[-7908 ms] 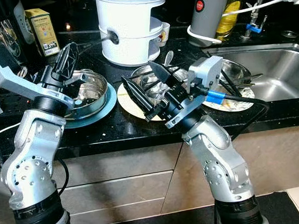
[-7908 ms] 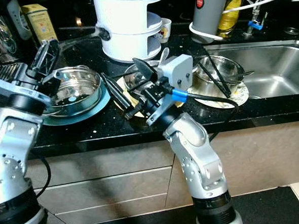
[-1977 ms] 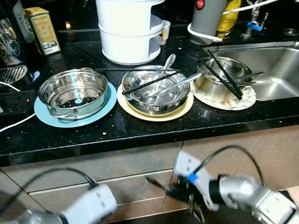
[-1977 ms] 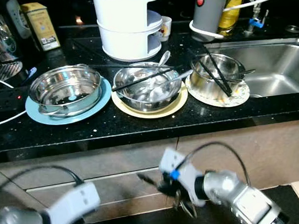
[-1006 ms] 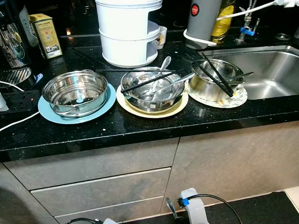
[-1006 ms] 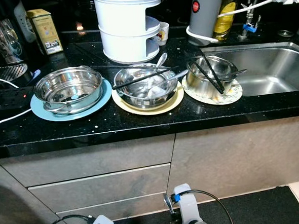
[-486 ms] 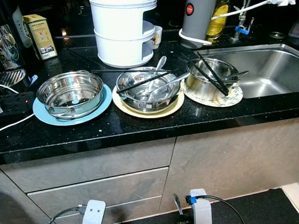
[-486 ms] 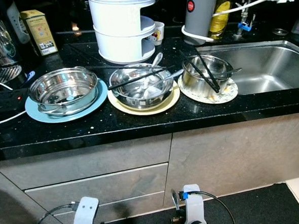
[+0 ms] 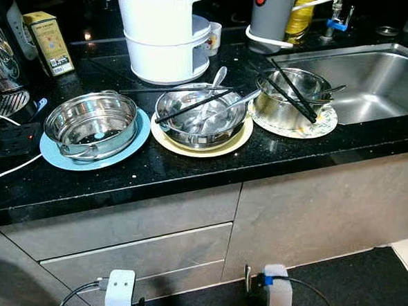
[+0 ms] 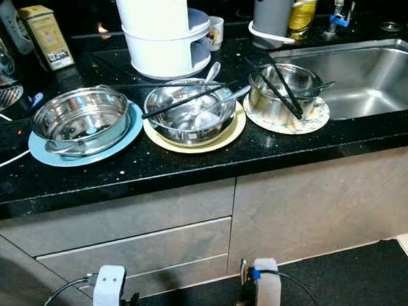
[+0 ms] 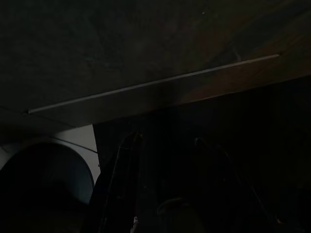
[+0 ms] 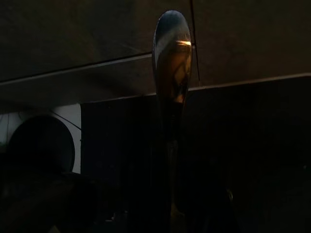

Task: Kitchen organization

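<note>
The tabletop (image 9: 191, 171) is glossy black stone with pale flecks. Three bowls, the left bowl (image 9: 91, 125), the middle bowl (image 9: 200, 118) and the right bowl (image 9: 284, 96), are shiny polished metal, as is the sink (image 9: 366, 80). The steamer (image 9: 165, 34) looks like smooth white plastic. The cupboard fronts (image 9: 160, 232) are matt grey-beige. A spoon (image 12: 171, 58) is reflective metal.

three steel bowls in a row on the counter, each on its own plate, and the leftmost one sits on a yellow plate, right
Not quite. In the left eye view the leftmost steel bowl sits on a light blue plate; the yellow plate is under the middle bowl. The rest holds: three bowls in a row on the counter, each on its own plate.
</note>
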### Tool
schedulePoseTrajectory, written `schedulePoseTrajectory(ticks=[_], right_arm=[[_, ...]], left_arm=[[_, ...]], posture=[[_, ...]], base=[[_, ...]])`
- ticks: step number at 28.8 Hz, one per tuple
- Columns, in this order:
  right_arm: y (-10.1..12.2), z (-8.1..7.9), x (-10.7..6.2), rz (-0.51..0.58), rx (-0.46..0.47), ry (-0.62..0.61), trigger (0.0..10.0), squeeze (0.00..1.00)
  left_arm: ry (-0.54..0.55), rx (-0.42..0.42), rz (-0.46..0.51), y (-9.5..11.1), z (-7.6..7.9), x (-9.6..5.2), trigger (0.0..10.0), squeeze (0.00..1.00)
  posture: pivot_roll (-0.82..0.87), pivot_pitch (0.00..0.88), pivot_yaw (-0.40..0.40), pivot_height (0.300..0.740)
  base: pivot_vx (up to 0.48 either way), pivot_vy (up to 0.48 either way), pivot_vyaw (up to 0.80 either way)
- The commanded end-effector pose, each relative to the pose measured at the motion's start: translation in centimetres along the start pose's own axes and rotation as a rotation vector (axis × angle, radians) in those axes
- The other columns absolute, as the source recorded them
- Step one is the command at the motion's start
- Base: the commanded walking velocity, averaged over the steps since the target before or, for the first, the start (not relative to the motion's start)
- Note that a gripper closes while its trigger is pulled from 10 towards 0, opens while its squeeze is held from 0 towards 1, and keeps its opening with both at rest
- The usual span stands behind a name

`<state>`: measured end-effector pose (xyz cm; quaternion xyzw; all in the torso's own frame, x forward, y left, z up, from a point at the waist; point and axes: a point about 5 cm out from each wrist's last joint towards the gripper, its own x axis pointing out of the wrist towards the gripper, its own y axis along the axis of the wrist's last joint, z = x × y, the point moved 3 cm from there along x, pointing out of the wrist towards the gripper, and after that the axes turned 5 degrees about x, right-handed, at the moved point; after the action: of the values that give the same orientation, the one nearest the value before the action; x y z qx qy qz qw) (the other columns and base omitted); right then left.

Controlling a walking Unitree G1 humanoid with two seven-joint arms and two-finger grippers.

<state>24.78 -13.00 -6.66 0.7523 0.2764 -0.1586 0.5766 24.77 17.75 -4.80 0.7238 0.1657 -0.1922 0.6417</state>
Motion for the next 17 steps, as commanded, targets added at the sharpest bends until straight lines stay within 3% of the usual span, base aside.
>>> schedulePoseTrajectory(ticks=[1, 17], right_arm=[[-0.74, 0.17, -0.28, -0.011, -0.001, -0.009, 10.0, 0.00], [-0.15, 0.40, -0.12, 0.006, -0.024, -0.015, 10.0, 0.00]], left_arm=[[-0.019, 0.023, -0.025, -1.02, 0.01, -0.40, 10.0, 0.00], [-0.031, 0.042, -0.019, -0.43, 0.31, 0.35, 10.0, 0.00]], posture=[[-0.04, 0.219, -0.026, 0.740], [-0.05, 0.218, -0.029, 0.740]], base=[[0.000, 0.000, 0.00], [0.000, 0.000, 0.00]])
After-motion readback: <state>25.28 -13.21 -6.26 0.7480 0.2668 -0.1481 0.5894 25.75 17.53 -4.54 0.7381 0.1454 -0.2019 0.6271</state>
